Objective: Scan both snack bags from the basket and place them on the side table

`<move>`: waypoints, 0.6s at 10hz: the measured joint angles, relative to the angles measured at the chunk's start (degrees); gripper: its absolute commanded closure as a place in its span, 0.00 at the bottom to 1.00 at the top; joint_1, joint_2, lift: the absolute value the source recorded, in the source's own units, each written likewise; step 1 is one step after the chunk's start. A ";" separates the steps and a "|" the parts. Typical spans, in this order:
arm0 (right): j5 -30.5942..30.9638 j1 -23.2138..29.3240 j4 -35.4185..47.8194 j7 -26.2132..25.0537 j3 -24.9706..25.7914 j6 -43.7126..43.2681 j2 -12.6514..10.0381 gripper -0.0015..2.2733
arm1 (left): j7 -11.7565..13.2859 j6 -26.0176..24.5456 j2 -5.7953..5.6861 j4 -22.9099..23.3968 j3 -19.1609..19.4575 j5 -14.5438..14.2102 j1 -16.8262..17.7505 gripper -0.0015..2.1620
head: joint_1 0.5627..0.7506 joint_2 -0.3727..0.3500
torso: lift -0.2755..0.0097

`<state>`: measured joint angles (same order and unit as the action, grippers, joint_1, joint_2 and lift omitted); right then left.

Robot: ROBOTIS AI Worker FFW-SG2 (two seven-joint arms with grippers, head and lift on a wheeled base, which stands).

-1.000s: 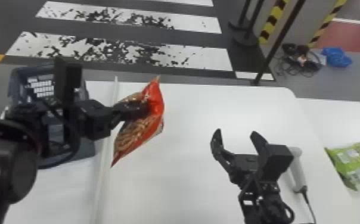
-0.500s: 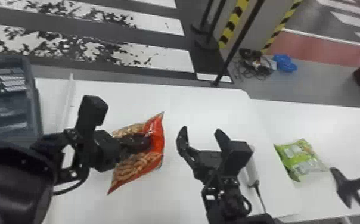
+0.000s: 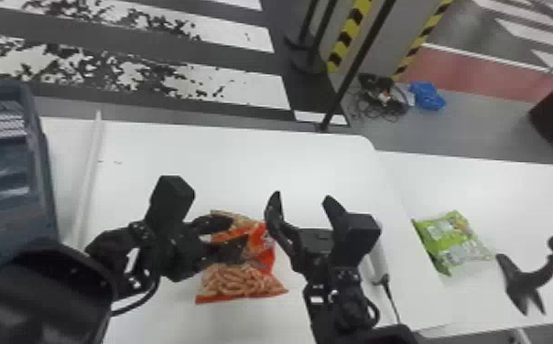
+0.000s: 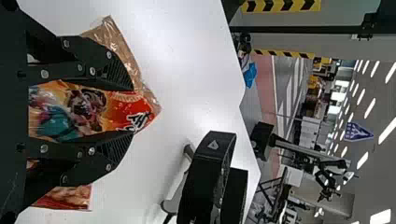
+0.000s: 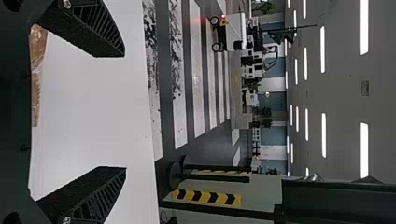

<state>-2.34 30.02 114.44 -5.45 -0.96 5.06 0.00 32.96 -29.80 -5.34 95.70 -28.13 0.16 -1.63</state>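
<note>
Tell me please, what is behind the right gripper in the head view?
Behind the right gripper, a white device with a black cord is partly visible on the white table. The gripper covers another part of the device, which cannot be seen there.

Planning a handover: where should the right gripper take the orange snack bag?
I'd pinch the red end of the orange snack bag, coming in from the robot's right and slightly above. That end faces the open right gripper, while the left gripper's parted fingers straddle the bag further left. The packaging looks soft and creased, so a pinch should suit it.
</note>
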 measured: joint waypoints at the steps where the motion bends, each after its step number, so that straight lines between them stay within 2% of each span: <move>1: -0.22 -0.06 0.00 0.00 0.01 0.00 0.00 0.02 | -0.26 2.09 -0.20 0.28 1.20 -0.16 -0.67 0.02 | 0.70 0.03 | 0.70; 3: -0.44 -0.08 0.00 0.03 0.26 0.13 0.00 0.02 | -1.05 10.06 -0.90 1.13 5.39 -0.98 -3.02 0.03 | 0.70 0.03 | 0.70; 4: -0.70 -0.06 0.00 0.05 0.54 0.31 0.00 0.02 | -1.23 14.85 -1.59 2.99 9.10 -2.43 -5.14 0.04 | 0.70 0.05 | 0.70; 6: -1.02 -0.09 0.00 0.09 0.98 0.97 0.00 0.02 | -3.32 23.78 -3.26 7.02 16.40 -5.93 -9.80 0.04 | 0.70 0.17 | 0.70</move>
<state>-3.35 29.93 114.44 -5.36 0.02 6.03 0.00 29.65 -6.02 -8.60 102.72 -11.73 -5.77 -11.43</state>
